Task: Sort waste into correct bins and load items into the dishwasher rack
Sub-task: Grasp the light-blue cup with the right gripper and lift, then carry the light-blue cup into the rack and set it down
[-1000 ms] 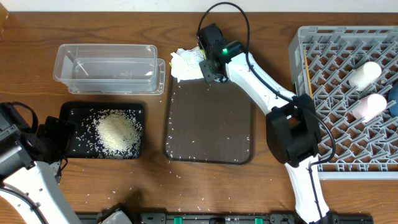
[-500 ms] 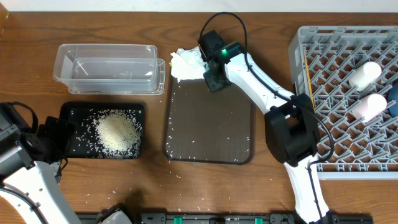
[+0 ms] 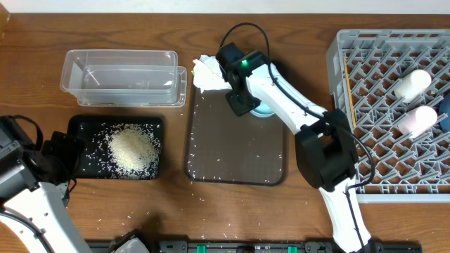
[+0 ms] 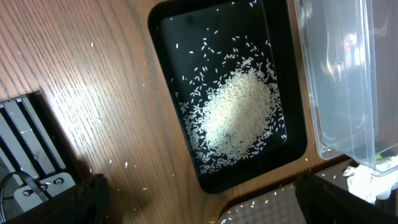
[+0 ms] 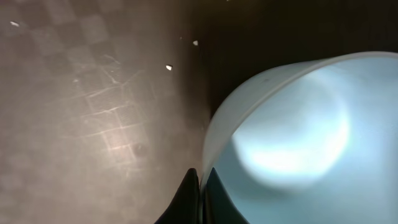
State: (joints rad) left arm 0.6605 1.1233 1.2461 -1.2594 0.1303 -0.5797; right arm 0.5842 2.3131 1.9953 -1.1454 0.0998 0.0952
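Right gripper (image 5: 200, 179) tight on smooth light-blue bowl (image 5: 292, 140)

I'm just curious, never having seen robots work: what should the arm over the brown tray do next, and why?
Probably lift gently: the right hand is shut on the rim of the small light-blue bowl, and the grey rack nearby has open slots.

Brown serving tray (image 3: 235, 144) — wooden table (image 3: 169, 211)

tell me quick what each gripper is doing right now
left gripper: open, holding nothing
right gripper: shut on the rim of the small light-blue bowl
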